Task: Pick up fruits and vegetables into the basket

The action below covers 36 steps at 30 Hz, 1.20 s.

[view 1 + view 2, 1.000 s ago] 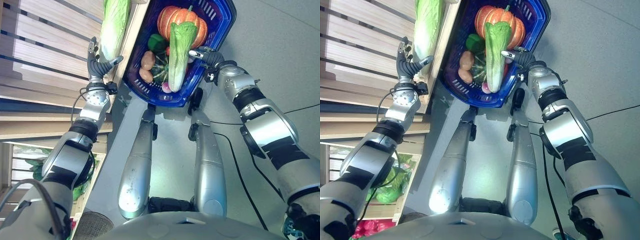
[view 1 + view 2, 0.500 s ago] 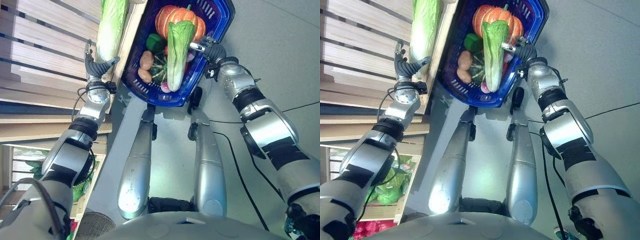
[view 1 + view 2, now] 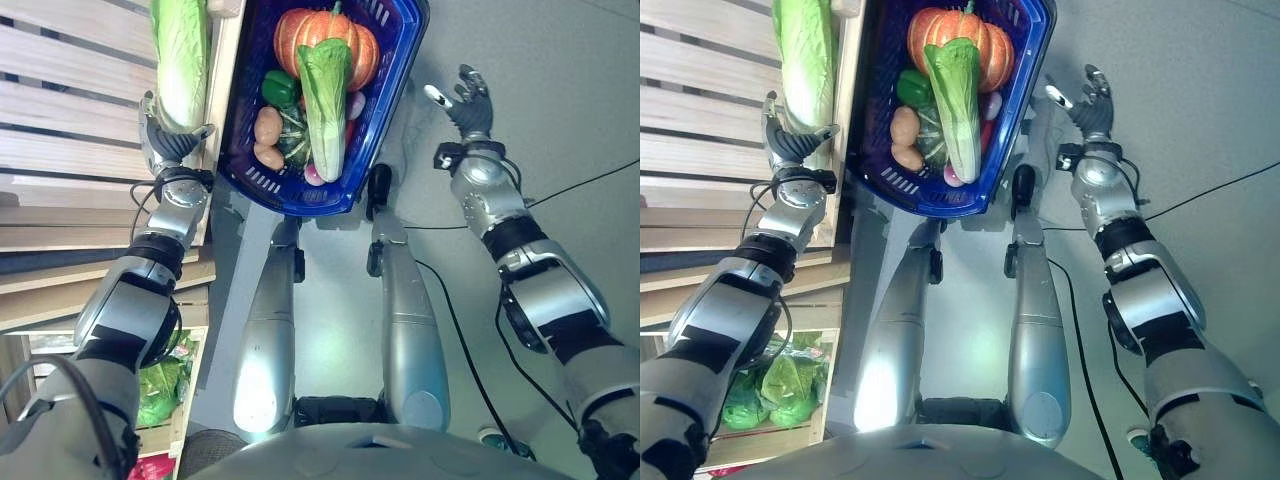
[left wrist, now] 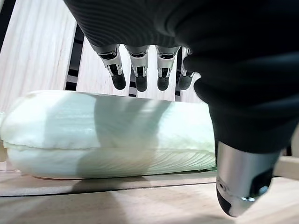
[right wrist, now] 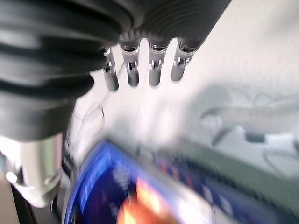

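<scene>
A blue basket [image 3: 300, 195] stands on the floor and holds a pumpkin [image 3: 318, 38], a long napa cabbage [image 3: 325, 110], a green pepper [image 3: 279, 88], potatoes [image 3: 267, 127] and other produce. A second napa cabbage [image 3: 178, 55] lies on the wooden slatted shelf [image 3: 70, 100] to the left. My left hand [image 3: 163, 143] is at this cabbage's near end. In the left wrist view its straight fingers [image 4: 140, 70] reach over the pale cabbage [image 4: 107, 135] and its thumb [image 4: 243, 182] stands in front, open. My right hand [image 3: 465, 100] hangs open over the grey floor, right of the basket.
Wooden shelf boards run along the left side. A lower crate holds green leafy vegetables [image 3: 770, 390]. The right wrist view shows the basket's blue rim [image 5: 93, 186] past the right hand's fingers [image 5: 140, 70]. Grey floor lies to the right.
My right hand left the basket's rim and swung away to the right. The left hand stays at the shelf cabbage. The camera view has shifted.
</scene>
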### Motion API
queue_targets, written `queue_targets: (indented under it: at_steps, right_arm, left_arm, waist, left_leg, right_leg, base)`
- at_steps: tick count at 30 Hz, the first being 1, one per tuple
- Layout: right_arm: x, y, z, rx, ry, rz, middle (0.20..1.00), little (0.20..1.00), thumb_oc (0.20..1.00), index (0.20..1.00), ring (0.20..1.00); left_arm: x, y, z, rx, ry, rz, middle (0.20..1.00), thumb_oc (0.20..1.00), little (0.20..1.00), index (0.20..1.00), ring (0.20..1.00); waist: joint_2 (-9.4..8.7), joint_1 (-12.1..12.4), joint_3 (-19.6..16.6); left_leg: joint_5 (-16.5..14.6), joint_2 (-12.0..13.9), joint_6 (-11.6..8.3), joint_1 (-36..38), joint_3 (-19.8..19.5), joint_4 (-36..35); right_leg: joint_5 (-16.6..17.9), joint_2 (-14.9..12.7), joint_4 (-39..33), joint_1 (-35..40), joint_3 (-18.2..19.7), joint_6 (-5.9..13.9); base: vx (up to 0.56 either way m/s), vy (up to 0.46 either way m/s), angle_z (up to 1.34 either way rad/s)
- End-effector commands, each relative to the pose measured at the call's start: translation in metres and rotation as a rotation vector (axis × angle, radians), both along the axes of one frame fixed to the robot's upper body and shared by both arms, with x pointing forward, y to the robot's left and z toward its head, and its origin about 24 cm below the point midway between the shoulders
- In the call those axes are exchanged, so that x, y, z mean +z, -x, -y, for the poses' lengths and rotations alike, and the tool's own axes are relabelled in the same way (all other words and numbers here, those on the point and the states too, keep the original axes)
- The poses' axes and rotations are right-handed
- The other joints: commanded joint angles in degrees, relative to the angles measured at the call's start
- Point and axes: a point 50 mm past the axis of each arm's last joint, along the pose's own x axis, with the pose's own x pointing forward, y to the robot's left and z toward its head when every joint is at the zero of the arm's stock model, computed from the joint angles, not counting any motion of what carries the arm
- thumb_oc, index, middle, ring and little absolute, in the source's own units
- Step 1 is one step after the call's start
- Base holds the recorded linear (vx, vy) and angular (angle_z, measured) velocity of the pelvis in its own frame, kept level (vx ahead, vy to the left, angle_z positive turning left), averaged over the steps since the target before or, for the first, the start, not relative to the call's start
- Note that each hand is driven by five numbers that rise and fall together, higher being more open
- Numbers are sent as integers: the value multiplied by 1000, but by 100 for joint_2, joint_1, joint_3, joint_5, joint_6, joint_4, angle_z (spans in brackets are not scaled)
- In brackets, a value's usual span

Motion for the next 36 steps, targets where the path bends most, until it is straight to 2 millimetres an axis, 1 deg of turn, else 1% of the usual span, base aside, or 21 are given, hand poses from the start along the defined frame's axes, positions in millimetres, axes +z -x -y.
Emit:
queue_targets:
  at_steps: [1, 2, 3, 5, 6, 9, 13, 19, 24, 28, 32, 36]
  right_arm:
    - [-2, 16, 31, -162, 17, 86, 1000, 1000, 1000, 1000, 1000]
    - [-5, 19, 37, -196, 12, 86, 1000, 1000, 1000, 1000, 1000]
    - [-10, 23, 48, -250, -13, 78, 1000, 1000, 1000, 1000, 1000]
    - [-16, 29, 60, -316, -27, 63, 1000, 1000, 1000, 1000, 1000]
    - [-21, 34, 70, -364, -39, 48, 1000, 1000, 1000, 1000, 1000]
    - [-36, 44, 89, -461, -65, -6, 1000, 1000, 1000, 1000, 1000]
    - [-58, 58, 107, -526, -107, -98, 1000, 1000, 1000, 1000, 1000]
    - [-75, 65, 114, -525, -105, -206, 1000, 1000, 1000, 1000, 1000]
    - [-89, 65, 110, -450, -106, -307, 1000, 1000, 1000, 1000, 1000]
    - [-97, 67, 110, -424, -109, -363, 1000, 1000, 1000, 1000, 1000]
    - [-99, 68, 110, -410, -110, -379, 1000, 1000, 1000, 1000, 1000]
    - [-96, 64, 107, -385, -103, -374, 1000, 1000, 1000, 1000, 1000]
  left_arm:
    - [-10, 13, -33, 129, 0, -39, 1000, 1000, 1000, 1000, 1000]
    - [-12, 14, -35, 136, 0, -50, 1000, 1000, 1000, 1000, 1000]
    - [-15, 16, -39, 146, 0, -65, 1000, 1000, 1000, 1000, 1000]
    - [-18, 19, -44, 165, 4, -81, 1000, 1000, 1000, 1000, 1000]
    - [-20, 21, -48, 182, 12, -90, 1000, 1000, 1000, 1000, 1000]
    - [-25, 26, -56, 218, 29, -114, 1000, 1000, 1000, 1000, 1000]
    - [-33, 31, -64, 260, 60, -161, 1000, 1000, 1000, 1000, 1000]
    - [-40, 36, -72, 291, 107, -219, 1000, 1000, 1000, 1000, 1000]
    - [-44, 38, -75, 299, 147, -257, 1000, 1000, 1000, 1000, 1000]
    - [-45, 39, -77, 293, 167, -272, 1000, 1000, 1000, 1000, 1000]
    - [-43, 38, -77, 291, 177, -273, 1000, 1000, 1000, 1000, 1000]
    - [-39, 36, -79, 286, 189, -260, 1000, 1000, 1000, 1000, 1000]
  waist:
    - [258, -197, -252]
    - [245, -212, -252]
    - [226, -232, -252]
    - [203, -250, -252]
    - [184, -265, -252]
    - [153, -294, -252]
    - [113, -311, -252]
    - [76, -326, -252]
    - [53, -334, -252]
    - [31, -333, -252]
    - [23, -337, -252]
    - [2, -336, -252]
  left_leg:
    - [143, -172, 96, 15, 206, -376]
    - [136, -163, 97, 15, 212, -380]
    - [125, -153, 100, 16, 216, -391]
    - [111, -146, 106, 9, 217, -388]
    - [97, -141, 114, 13, 217, -393]
    - [72, -127, 123, 18, 225, -395]
    - [47, -125, 137, 24, 224, -398]
    - [25, -117, 145, 23, 225, -394]
    - [22, -111, 146, 10, 237, -388]
    - [30, -97, 135, 14, 250, -400]
    - [33, -88, 129, 11, 249, -416]
    - [41, -82, 116, -5, 257, -446]
  right_leg:
    - [-771, 317, 412, 179, -208, 258]
    - [-767, 319, 398, 181, -202, 261]
    - [-765, 324, 380, 185, -191, 264]
    - [-765, 329, 367, 190, -185, 266]
    - [-762, 335, 350, 199, -179, 267]
    - [-764, 347, 321, 217, -166, 268]
    - [-756, 360, 279, 240, -156, 258]
    - [-756, 362, 260, 244, -151, 250]
    - [-767, 368, 259, 238, -144, 237]
    - [-774, 377, 250, 250, -145, 225]
    - [-768, 378, 246, 238, -145, 228]
    - [-759, 380, 203, 232, -146, 234]
  base:
    - [1, 21, -7]
    - [4, 20, -8]
    - [5, 12, -6]
    - [8, 10, -6]
    - [8, 10, -5]
    - [9, 12, -3]
    - [0, 0, 0]
    - [0, 0, 0]
    - [0, 0, 0]
    - [0, 0, 0]
    - [0, 0, 0]
    - [0, 0, 0]
